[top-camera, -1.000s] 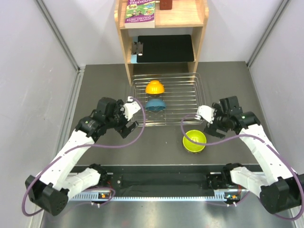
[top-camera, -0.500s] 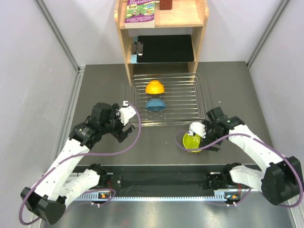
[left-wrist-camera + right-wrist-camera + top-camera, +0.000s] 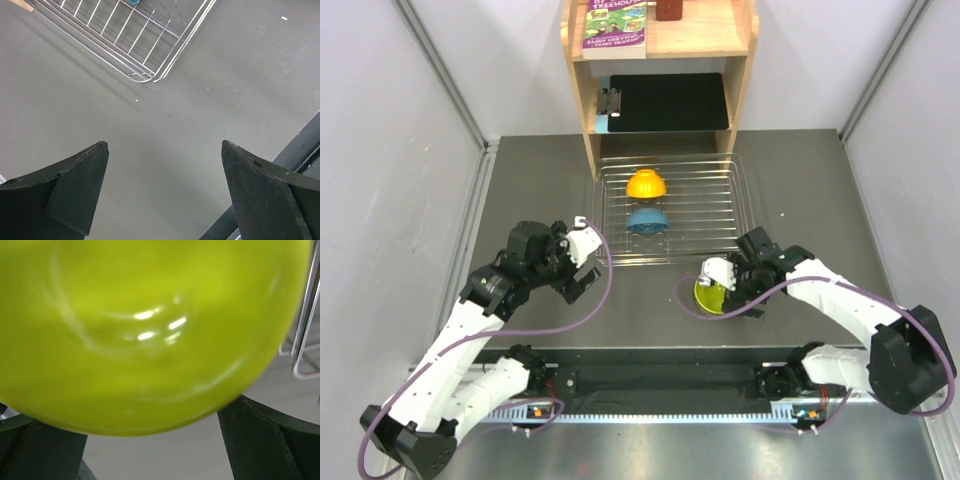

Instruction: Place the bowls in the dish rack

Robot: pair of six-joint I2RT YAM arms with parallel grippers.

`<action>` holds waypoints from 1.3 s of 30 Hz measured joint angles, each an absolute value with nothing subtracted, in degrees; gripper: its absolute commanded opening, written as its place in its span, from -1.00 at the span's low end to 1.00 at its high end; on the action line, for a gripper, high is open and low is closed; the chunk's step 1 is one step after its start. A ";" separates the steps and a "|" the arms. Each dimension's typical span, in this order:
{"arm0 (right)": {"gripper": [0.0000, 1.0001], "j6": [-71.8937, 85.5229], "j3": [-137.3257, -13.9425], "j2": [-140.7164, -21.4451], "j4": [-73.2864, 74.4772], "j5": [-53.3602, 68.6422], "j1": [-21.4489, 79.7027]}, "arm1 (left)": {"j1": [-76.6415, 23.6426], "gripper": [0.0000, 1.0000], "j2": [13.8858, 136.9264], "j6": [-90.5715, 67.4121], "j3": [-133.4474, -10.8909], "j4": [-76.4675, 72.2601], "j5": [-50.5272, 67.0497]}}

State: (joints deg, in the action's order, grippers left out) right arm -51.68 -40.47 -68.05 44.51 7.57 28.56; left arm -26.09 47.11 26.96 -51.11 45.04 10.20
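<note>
The dish rack (image 3: pixel 741 205) lies at the table's middle back, with an orange bowl (image 3: pixel 646 184) and a blue bowl (image 3: pixel 647 220) standing in it. A lime-green bowl (image 3: pixel 704 296) rests on the table just in front of the rack's right corner. My right gripper (image 3: pixel 724 286) is open low at that bowl's right side. In the right wrist view the bowl (image 3: pixel 150 330) fills the picture, and my right gripper (image 3: pixel 145 440) is pushing it left, with the bowl in front of both fingers. My left gripper (image 3: pixel 586 262) is open over bare table off the rack's front left corner (image 3: pixel 150 50); nothing lies between my left gripper's (image 3: pixel 164 147) fingers.
A wooden shelf unit (image 3: pixel 588 110) stands behind the rack, with a black pad (image 3: pixel 670 100) on its lower shelf and a book (image 3: pixel 616 25) on top. A black rail (image 3: pixel 660 380) runs along the near edge. Grey walls close in both sides.
My right gripper has swung left and down from beside the rack to the lime-green bowl's right side, staying open. My left gripper has drawn back a little from the rack's front left corner.
</note>
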 measured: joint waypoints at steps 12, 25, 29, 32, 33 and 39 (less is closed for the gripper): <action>0.99 -46.81 -40.58 -73.30 36.32 6.96 36.49 | -26.09 0.98 45.21 26.98 -50.06 45.71 9.56; 1.00 -45.19 -44.80 -79.09 33.67 5.48 43.20 | -26.09 0.98 44.49 27.00 -49.21 46.78 9.10; 0.99 -44.42 -47.27 -80.79 33.47 5.43 45.28 | -26.09 0.98 44.23 26.92 -48.73 46.74 7.73; 0.99 -43.72 -49.30 -82.04 33.36 5.41 46.94 | -26.02 0.98 43.72 26.70 -48.47 46.70 6.00; 0.99 -43.57 -50.06 -82.72 33.32 5.41 47.62 | -25.96 0.98 43.44 26.68 -48.40 46.61 5.52; 0.99 -43.20 -52.71 -86.21 32.16 4.95 51.29 | -25.41 0.98 41.71 26.48 -47.72 46.24 3.53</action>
